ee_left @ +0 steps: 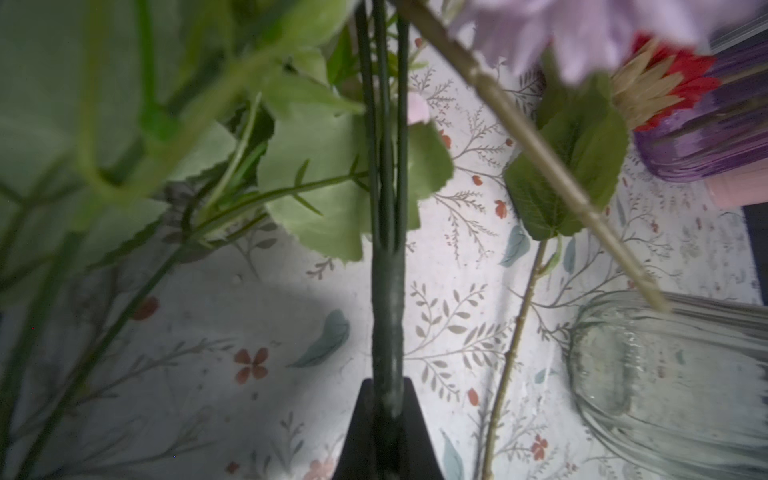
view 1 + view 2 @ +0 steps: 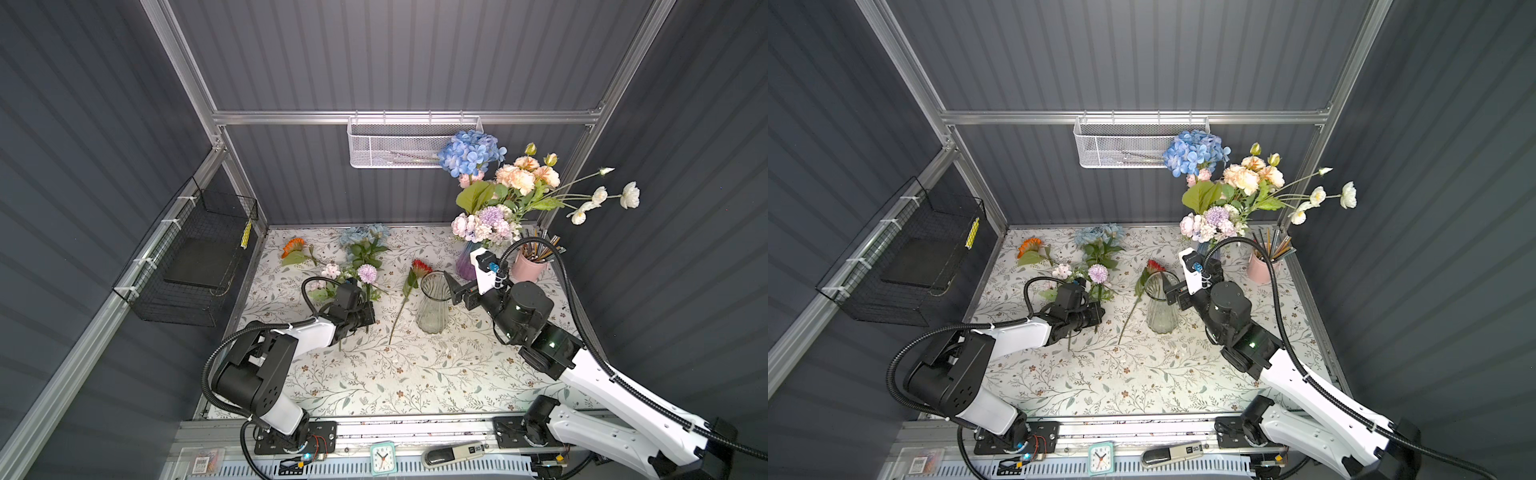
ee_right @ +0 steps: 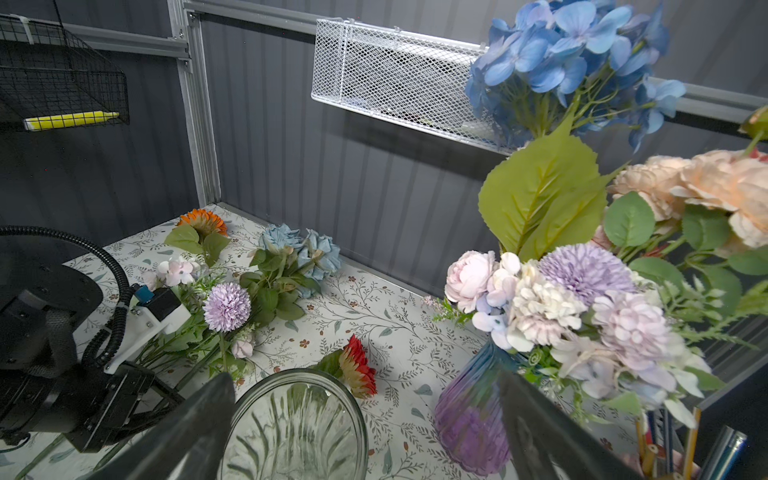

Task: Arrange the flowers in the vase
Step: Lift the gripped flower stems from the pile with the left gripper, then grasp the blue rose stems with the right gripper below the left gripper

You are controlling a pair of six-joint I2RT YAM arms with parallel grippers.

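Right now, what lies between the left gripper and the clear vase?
The red daisy, lying flat, is between the left gripper and the clear vase; both top views show it.

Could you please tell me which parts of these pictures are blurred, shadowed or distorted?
Left wrist view: lilac bloom and leaves near the lens blurred; tablecloth shadowed. Right wrist view: right gripper blurred, flowers sharp. Both top views: sharp.
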